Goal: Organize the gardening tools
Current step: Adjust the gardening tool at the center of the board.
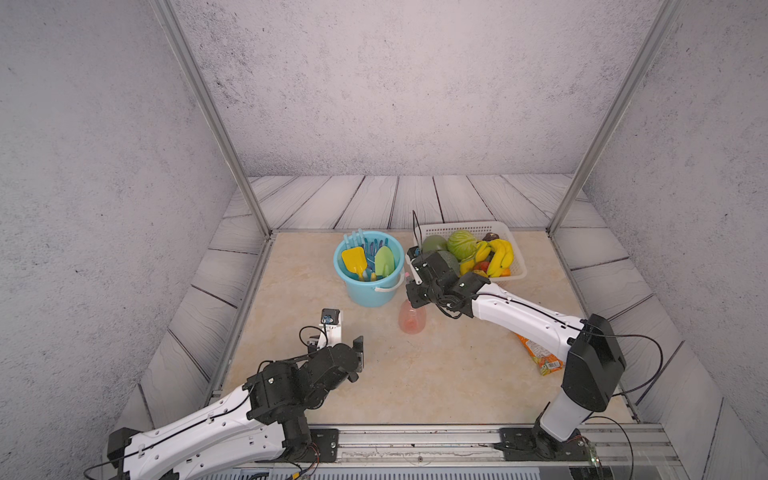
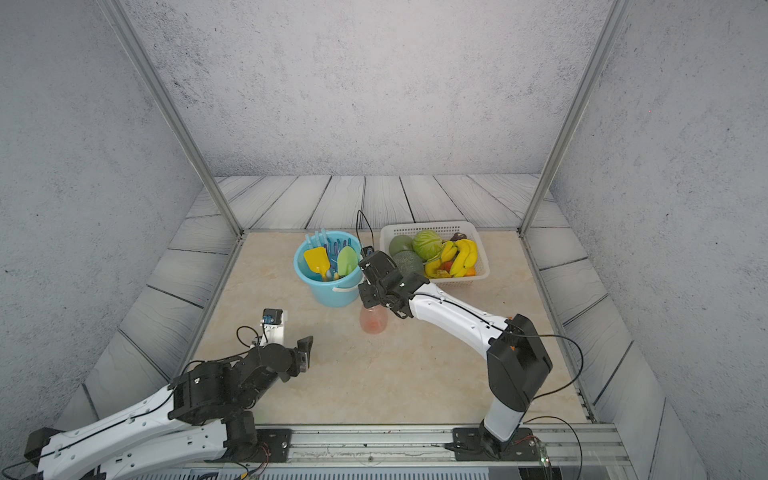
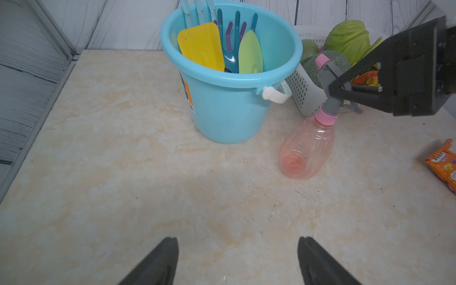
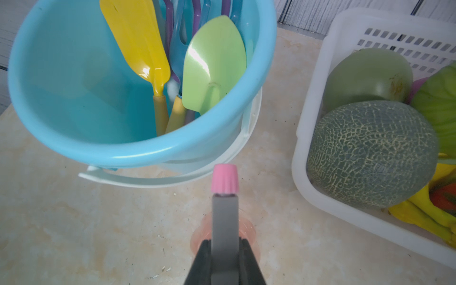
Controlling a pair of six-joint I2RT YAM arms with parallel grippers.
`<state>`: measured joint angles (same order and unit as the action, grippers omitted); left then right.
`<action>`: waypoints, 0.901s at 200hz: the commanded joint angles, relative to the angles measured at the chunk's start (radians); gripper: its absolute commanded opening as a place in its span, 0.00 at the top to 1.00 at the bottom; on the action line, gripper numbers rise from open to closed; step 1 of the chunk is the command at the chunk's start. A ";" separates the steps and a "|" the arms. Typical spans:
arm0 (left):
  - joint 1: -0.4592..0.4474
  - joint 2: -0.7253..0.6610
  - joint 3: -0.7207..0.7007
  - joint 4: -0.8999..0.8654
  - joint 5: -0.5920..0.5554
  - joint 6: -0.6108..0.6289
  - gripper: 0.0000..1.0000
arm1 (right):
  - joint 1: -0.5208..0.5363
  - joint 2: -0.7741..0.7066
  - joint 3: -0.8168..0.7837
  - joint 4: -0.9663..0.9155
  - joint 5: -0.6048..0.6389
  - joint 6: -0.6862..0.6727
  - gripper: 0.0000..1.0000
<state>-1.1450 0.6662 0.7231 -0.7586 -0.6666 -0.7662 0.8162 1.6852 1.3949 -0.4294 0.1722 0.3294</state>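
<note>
Near the middle of both top views, the bottle [image 1: 412, 322] leans tilted just below the bucket [image 1: 370, 295], its grey head pinched in the closed right gripper [image 1: 410, 293]; whether its base touches the table [image 1: 415, 374] cannot be told. Shovel [image 1: 354, 258], trowel [image 1: 384, 261] and forks [image 1: 355, 239] stand in the bucket, and a basket [image 1: 457, 227] of fruit sits to its right. From the left wrist, the left gripper [image 3: 238, 244] shows its fingers spread well apart with nothing between them. From the right wrist, the jaws clamp the bottle's head, the pink nozzle [image 4: 225, 179] just short of the bucket's rim.
</note>
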 commanded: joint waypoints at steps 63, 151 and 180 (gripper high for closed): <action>0.045 0.053 0.020 0.016 0.026 0.015 0.13 | 0.015 -0.053 -0.025 -0.005 0.048 -0.012 0.56; 0.261 0.210 0.171 0.020 0.244 0.090 0.01 | -0.024 -0.300 -0.050 -0.041 0.181 -0.046 0.11; 0.367 0.280 0.267 -0.003 0.255 0.161 0.01 | -0.136 -0.399 -0.111 -0.058 0.181 -0.028 0.01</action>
<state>-0.8497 0.9054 0.9108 -0.7460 -0.4416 -0.6849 0.7635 1.3678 1.3376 -0.4534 0.3122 0.2928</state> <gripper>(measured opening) 0.992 0.991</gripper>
